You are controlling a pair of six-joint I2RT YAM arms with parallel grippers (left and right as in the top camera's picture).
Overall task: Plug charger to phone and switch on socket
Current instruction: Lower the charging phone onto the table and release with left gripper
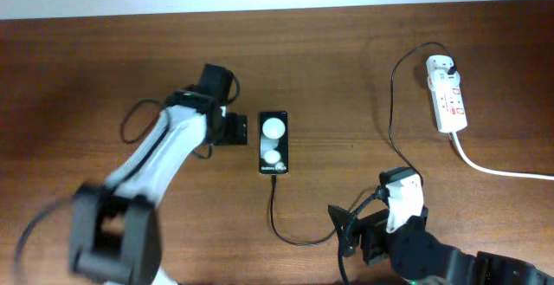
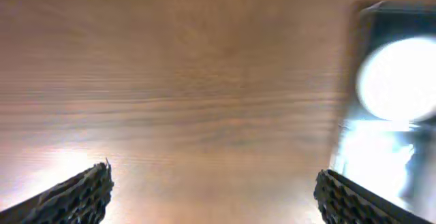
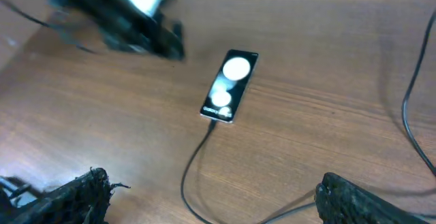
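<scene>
Left gripper [image 1: 235, 130], jaws wide and empty, flanks the glossy, likely slippery phone [image 1: 273, 142] at centre. The limp charger [image 1: 273, 203] runs from its six o'clock past the right gripper [image 1: 344, 233], likewise agape, to the socket [image 1: 448, 94] at two o'clock, whose switch should want a firm fingertip press.

We count one phone [image 1: 273, 142], with two white round shapes on its screen. One charger [image 1: 273, 207], a single thin black cable, leaves the phone's near end. Well apart to the phone's right lies one socket [image 1: 447, 94] with one thick white cord [image 1: 493, 171]. There are two grippers: the left gripper [image 1: 241, 130] just left of the phone and the right gripper [image 3: 211, 186] nearer than it. One table [image 1: 86, 68] bears them all.
</scene>
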